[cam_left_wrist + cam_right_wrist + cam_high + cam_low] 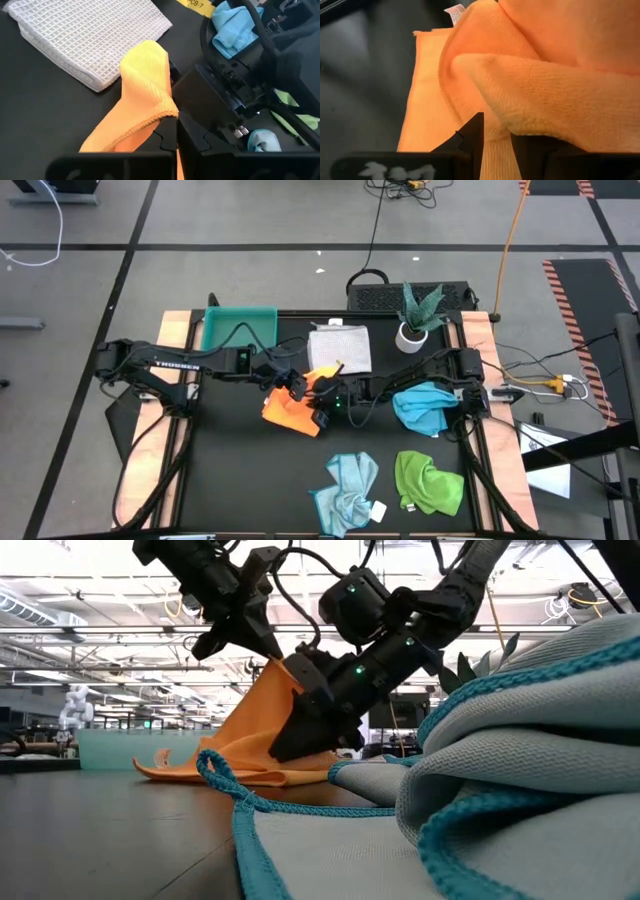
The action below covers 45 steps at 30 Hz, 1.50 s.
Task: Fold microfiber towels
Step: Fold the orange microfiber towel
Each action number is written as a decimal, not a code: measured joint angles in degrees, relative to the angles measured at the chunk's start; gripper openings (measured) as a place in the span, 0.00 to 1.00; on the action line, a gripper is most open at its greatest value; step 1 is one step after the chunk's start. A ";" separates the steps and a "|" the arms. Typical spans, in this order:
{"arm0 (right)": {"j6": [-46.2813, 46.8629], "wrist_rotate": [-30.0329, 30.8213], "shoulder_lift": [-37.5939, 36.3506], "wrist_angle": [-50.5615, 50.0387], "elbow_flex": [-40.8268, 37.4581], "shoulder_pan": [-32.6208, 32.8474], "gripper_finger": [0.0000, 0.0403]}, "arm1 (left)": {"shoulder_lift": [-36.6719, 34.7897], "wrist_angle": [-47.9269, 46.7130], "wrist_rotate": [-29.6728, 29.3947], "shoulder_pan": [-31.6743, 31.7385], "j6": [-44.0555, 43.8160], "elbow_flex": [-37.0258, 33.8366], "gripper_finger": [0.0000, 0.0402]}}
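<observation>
Crowded middle and far edge, open black surface on the left

Both dark arms meet over the crumpled yellow-orange microfiber towel (290, 412) at the table's centre, blocking any pass across it. Just behind lies the folded white-grey waffle-weave towel (340, 348); the rigid teal rectangular tray (238, 327) and the potted green plant in a white pot (415, 320) fill the far edge. On the right sits the bunched bright blue towel (423, 408), and the pale blue towel (347, 483) and the green towel (430, 483) occupy the near right. The black tabletop (230, 470) lies bare at near left.
</observation>
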 joint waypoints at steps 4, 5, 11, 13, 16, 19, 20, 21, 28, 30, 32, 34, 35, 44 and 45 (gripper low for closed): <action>1.83 -0.24 2.09 1.41 0.04 0.02 0.22 | 0.00 -0.10 0.00 -0.04 0.07 0.00 0.00; 2.62 -0.35 2.36 1.56 0.04 0.03 0.22 | 0.00 -0.10 0.01 -0.04 0.18 0.00 0.00; 3.96 -7.62 1.01 -0.94 0.04 -0.04 0.22 | 0.00 -0.12 0.08 0.01 0.25 0.00 0.01; 3.76 -7.72 0.07 -2.34 0.04 -0.02 0.22 | 0.00 -0.12 0.44 0.11 0.47 0.00 0.00; 3.15 -7.72 -0.03 -2.66 0.04 -0.13 0.22 | 0.00 -0.09 0.48 0.11 0.61 0.00 0.01; 3.38 -7.65 0.74 -2.38 0.05 -0.02 0.22 | 0.00 -0.08 0.55 0.11 0.59 0.00 0.01; 3.91 -7.59 1.24 -2.29 0.06 0.13 0.22 | 0.00 -0.06 0.77 0.11 0.59 0.00 0.01; 4.11 -7.53 1.73 -1.86 0.11 0.32 0.22 | 0.00 -0.07 0.83 0.11 0.57 0.00 0.01; 5.64 -6.73 5.90 4.49 0.24 2.16 0.21 | 0.00 -0.01 1.31 0.11 -0.01 0.00 0.01; 6.97 -5.88 6.82 5.11 0.24 2.21 0.17 | 0.00 -0.03 1.31 0.11 -0.20 0.00 0.01; 7.84 -6.11 7.15 4.24 0.22 2.19 0.09 | 0.00 -0.03 1.33 0.11 -0.20 0.00 0.01; 6.93 -6.77 7.17 3.90 0.20 2.16 0.02 | 0.00 -0.04 1.33 0.11 -0.20 0.00 0.01; 6.84 -6.97 7.19 4.23 0.16 2.17 0.02 | 0.00 -0.03 1.34 0.11 -0.20 0.00 0.01; 7.24 -11.95 -2.41 -4.56 -0.39 3.28 0.00 | 0.00 -0.01 1.56 0.11 0.01 0.01 0.01; 6.40 -11.89 -4.79 -7.94 -0.39 3.56 0.00 | -0.06 0.18 1.74 0.10 -0.01 0.04 0.01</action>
